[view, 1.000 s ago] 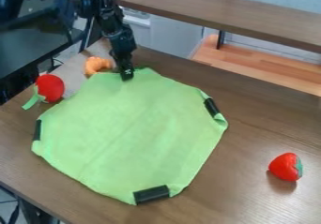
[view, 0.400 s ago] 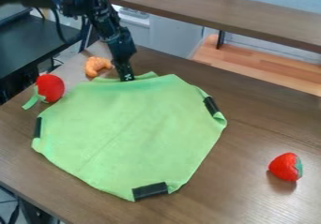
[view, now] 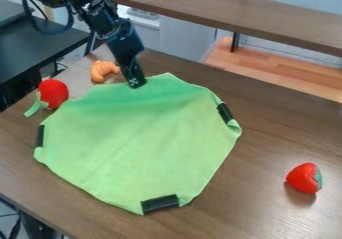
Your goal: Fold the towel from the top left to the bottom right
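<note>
The black gripper (view: 137, 84) hangs from the upper left, tilted, its tip at the top edge of the green towel (view: 140, 138). It is shut on the towel's cloth there, and the edge around the tip looks raised and shaded. Most of the towel lies spread on the table, with a peak in its top edge just right of the gripper. Black pieces sit at its left, right and bottom corners.
An orange croissant-shaped toy (view: 103, 71) is left of the gripper, close to the towel. A red toy with a green strip (view: 53, 93) lies farther left. A toy strawberry (view: 305, 178) sits at the right on the wooden table (view: 267, 128).
The arm has become more slanted, while the gripper tip has shifted only slightly. The towel's top edge has bunched and changed shape around it; the bottom corner has moved a little.
</note>
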`<state>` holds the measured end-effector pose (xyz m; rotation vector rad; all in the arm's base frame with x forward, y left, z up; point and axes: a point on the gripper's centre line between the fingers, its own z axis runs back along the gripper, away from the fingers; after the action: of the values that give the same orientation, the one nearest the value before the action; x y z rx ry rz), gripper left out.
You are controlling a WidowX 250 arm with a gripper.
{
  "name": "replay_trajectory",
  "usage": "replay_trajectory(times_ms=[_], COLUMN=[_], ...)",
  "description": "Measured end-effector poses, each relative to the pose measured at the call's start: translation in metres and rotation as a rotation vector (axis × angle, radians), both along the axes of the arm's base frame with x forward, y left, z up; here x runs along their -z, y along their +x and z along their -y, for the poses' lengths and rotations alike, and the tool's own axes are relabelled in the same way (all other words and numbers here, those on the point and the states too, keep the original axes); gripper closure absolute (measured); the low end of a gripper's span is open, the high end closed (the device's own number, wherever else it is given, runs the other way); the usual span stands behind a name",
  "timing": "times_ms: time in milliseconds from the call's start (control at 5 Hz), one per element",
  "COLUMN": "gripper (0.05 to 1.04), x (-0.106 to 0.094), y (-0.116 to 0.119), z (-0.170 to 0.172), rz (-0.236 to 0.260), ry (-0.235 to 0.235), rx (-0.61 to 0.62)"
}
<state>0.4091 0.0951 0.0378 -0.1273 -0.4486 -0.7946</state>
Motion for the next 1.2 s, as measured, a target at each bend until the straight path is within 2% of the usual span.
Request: replay_trajectory(times_ms=[200,600,800,1000,1200], gripper=[1.028,1.028,1.028,1.028,1.028], x=[-0.004,-0.003,0.003,0.004,0.015], y=[-0.025,-0.074,-0.089,-0.104,-0.117], z=[0.028,0.068,0.086,0.108,0.126], rz=[0.014,0.024,0.012,0.033,0.035], ry=[0.000,0.035,0.041,0.047,0.051], rx=[0.022,0.064,0.065,0.054,0.035])
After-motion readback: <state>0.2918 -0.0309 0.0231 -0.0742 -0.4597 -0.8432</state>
